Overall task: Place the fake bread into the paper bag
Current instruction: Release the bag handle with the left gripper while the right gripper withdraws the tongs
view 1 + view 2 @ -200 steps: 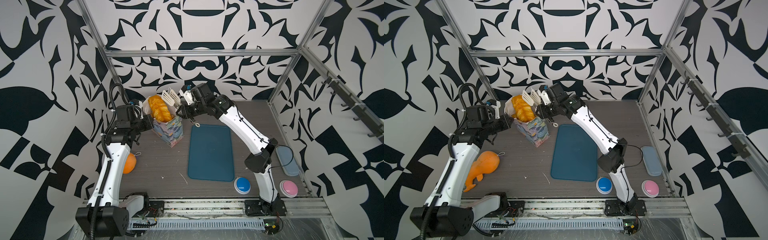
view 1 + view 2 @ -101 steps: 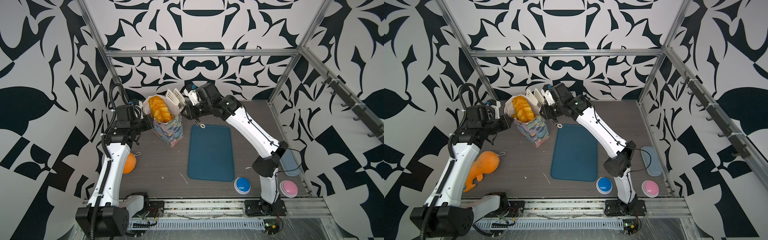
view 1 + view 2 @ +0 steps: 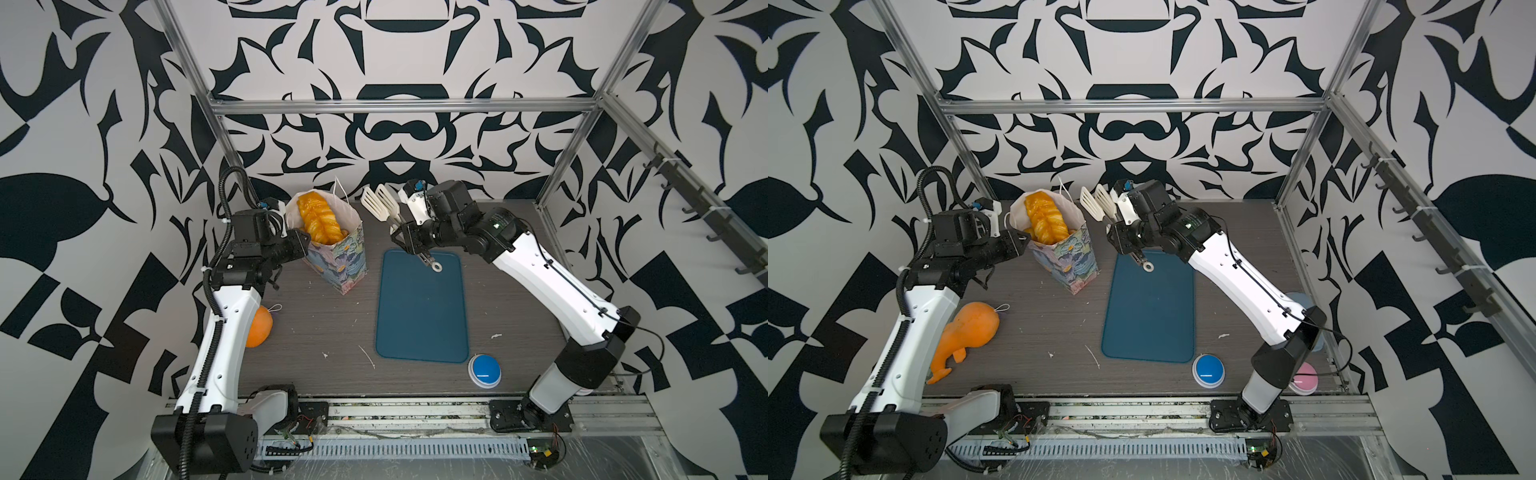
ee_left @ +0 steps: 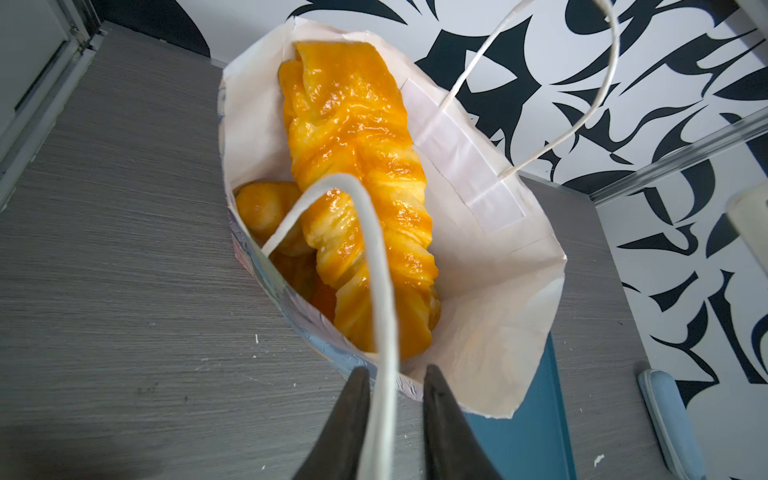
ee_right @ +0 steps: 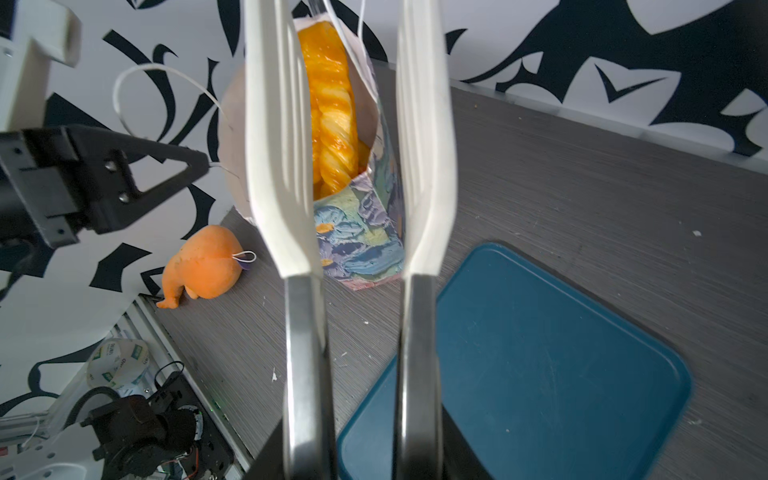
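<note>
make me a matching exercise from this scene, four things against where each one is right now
Things
1. braided loaf
2. tongs
3. orange toy
4. blue button

Places
A. held in the right gripper
B. lying on the table, at its left side
C. sticking up out of the paper bag
D. just off the near right corner of the tray

Pairs: 1-C, 2-A, 3-B, 4-D
</note>
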You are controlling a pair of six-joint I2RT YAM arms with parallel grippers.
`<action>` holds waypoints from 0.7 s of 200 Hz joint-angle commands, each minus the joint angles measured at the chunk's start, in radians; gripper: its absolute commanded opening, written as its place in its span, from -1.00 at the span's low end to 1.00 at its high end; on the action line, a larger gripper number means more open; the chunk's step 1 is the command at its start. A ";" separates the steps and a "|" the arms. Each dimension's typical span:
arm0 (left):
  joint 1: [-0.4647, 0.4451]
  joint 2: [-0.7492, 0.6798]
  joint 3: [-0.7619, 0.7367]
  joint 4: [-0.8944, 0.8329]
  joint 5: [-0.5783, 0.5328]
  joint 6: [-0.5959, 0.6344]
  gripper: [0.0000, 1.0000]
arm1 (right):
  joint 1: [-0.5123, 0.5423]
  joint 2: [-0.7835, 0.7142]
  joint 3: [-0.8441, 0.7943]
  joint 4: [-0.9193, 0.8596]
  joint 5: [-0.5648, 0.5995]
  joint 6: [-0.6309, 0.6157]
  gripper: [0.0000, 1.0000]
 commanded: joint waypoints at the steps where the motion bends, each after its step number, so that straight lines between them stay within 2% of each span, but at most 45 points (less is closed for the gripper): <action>1: 0.002 -0.014 -0.011 0.015 0.011 0.002 -0.35 | -0.035 -0.083 -0.066 0.083 0.010 -0.002 -0.18; 12: 0.002 -0.014 -0.010 0.017 0.014 0.001 -0.24 | -0.057 -0.107 -0.102 0.082 0.001 0.000 -0.18; 43: 0.002 -0.031 -0.011 0.018 0.017 -0.013 0.31 | -0.121 -0.192 -0.216 0.086 -0.011 0.003 -0.19; 77: 0.001 -0.061 -0.019 0.016 0.015 -0.031 0.68 | -0.222 -0.284 -0.356 0.105 -0.049 0.014 -0.19; 81: 0.001 -0.065 -0.023 0.016 0.018 -0.035 0.93 | -0.234 -0.293 -0.372 0.108 -0.055 0.015 -0.19; 83: 0.001 -0.067 -0.026 0.017 0.017 -0.036 0.99 | -0.239 -0.297 -0.381 0.109 -0.057 0.016 -0.19; 140: 0.001 -0.134 -0.096 0.003 0.008 -0.041 0.98 | -0.387 -0.398 -0.615 0.162 -0.106 0.029 -0.21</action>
